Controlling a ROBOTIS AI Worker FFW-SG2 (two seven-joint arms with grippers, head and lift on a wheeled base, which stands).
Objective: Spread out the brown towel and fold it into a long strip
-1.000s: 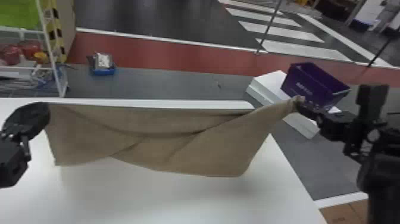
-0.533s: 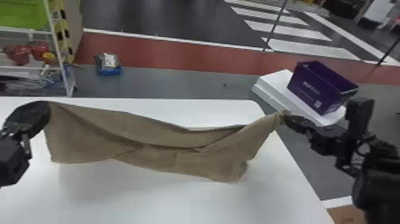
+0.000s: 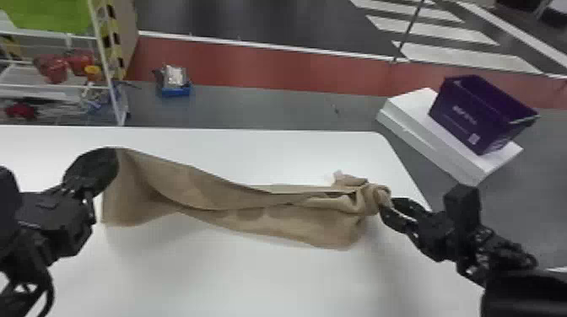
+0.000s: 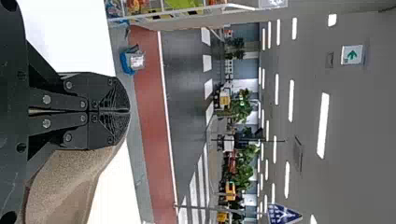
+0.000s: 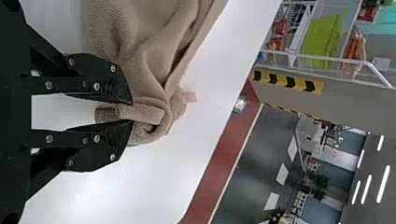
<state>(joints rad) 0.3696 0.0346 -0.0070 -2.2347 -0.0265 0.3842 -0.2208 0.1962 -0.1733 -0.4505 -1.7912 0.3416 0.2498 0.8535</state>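
While spreading looks unfinished, towel (image 3: 291,223) sits over worktop (image 3: 253,282), bunched toward right edge, left gripper (image 4: 129,111) pinching one end, right gripper (image 5: 132,112) spread around a loose fold; next, likely regrip and pull taut.

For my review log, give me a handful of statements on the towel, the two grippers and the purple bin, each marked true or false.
1. The left gripper has its fingers together at one end of the brown towel. True.
2. The towel is bunched up at the end by the right gripper. True.
3. The right gripper's fingers are pressed together. False: they stand apart, with a bit of towel between their tips.
4. The purple bin stands on the towel. False: it stands on a white slab beyond the table.
5. The towel is a neat, flat strip. False: it is twisted and creased.
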